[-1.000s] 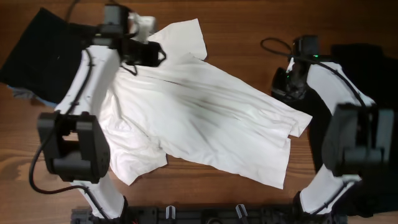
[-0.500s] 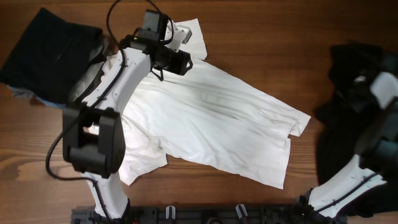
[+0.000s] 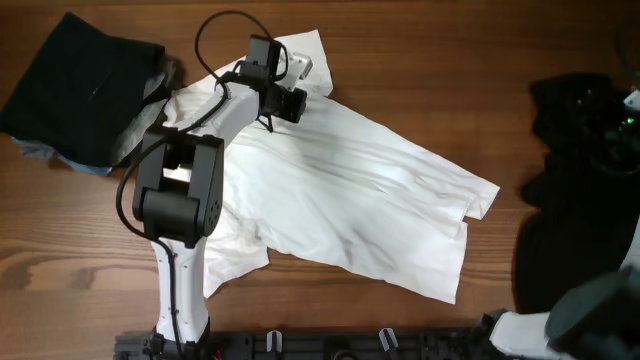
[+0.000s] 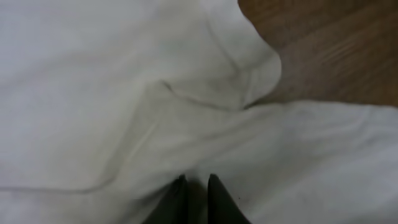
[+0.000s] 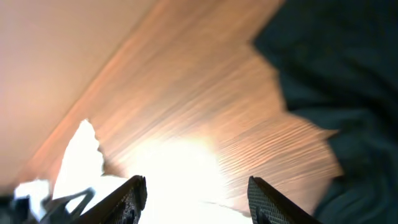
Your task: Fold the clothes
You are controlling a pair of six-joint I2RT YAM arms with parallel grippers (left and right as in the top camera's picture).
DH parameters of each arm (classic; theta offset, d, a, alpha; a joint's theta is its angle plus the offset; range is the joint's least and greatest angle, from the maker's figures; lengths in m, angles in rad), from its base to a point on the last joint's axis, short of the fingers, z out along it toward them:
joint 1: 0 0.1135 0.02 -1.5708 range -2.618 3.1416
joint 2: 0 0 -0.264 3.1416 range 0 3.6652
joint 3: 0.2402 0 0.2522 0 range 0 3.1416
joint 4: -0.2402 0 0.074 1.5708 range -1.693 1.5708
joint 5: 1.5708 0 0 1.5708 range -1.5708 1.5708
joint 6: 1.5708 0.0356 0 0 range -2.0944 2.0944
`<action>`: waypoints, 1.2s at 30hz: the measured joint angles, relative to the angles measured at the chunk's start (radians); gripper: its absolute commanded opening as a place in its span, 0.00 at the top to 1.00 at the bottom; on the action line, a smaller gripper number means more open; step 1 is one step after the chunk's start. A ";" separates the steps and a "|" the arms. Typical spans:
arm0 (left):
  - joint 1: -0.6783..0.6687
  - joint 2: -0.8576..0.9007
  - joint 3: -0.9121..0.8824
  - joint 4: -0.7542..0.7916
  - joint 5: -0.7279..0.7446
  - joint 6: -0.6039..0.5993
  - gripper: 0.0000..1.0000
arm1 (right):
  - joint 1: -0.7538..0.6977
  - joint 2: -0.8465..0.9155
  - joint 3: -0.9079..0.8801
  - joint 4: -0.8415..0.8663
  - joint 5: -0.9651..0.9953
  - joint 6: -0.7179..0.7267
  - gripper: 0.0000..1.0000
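The white T-shirt point(image 3: 340, 190) lies spread on a slant across the wooden table, with faint dark marks showing through its middle. My left gripper point(image 3: 297, 103) rests on its upper left part, just below the sleeve point(image 3: 305, 55). In the left wrist view the two dark fingers point(image 4: 196, 190) stand almost together, tips pressed into the white cloth point(image 4: 124, 93). The right gripper point(image 5: 199, 194) is open with nothing between its fingers, above bare wood beside a dark garment point(image 5: 336, 74). Only a bit of the right arm point(image 3: 632, 102) shows at the overhead frame's right edge.
A black garment point(image 3: 80, 85) with grey point(image 3: 140, 115) and blue cloth point(image 3: 55, 158) under it lies at the back left. A pile of black clothes point(image 3: 565, 210) fills the right side. Bare wood point(image 3: 420, 60) shows behind the shirt.
The left gripper came down and right onto the shirt's shoulder and closed its fingers on the cloth. The right arm swung away from the shirt's hem to the far right and opened.
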 measured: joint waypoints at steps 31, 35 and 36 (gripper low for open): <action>0.292 -0.256 0.227 -0.090 0.099 -0.317 0.22 | 0.359 0.190 -0.438 0.097 0.167 -0.013 0.39; 0.293 -0.372 0.239 -0.213 0.100 -0.316 0.20 | 0.396 0.195 -0.440 0.118 0.133 -0.014 0.42; 0.293 -0.387 0.242 -0.257 0.100 -0.316 0.20 | 0.415 0.195 -0.443 0.130 0.126 -0.014 0.45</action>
